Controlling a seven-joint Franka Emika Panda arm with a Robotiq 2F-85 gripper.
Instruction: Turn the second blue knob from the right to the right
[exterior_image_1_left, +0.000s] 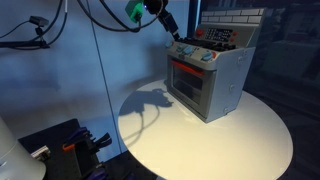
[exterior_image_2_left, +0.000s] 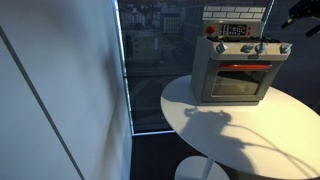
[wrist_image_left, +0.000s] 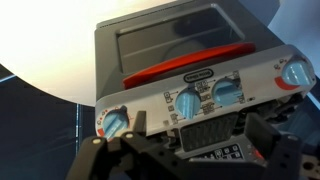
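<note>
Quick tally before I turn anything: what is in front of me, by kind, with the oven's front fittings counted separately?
Blue round plastic knobs: 4
Red bar-shaped door handle: 1
Grey toy oven: 1
Round white table: 1
Total: 7

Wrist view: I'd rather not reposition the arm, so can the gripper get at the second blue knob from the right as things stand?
Probably yes: the gripper hovers near the knob, and nothing stands between them.
</note>
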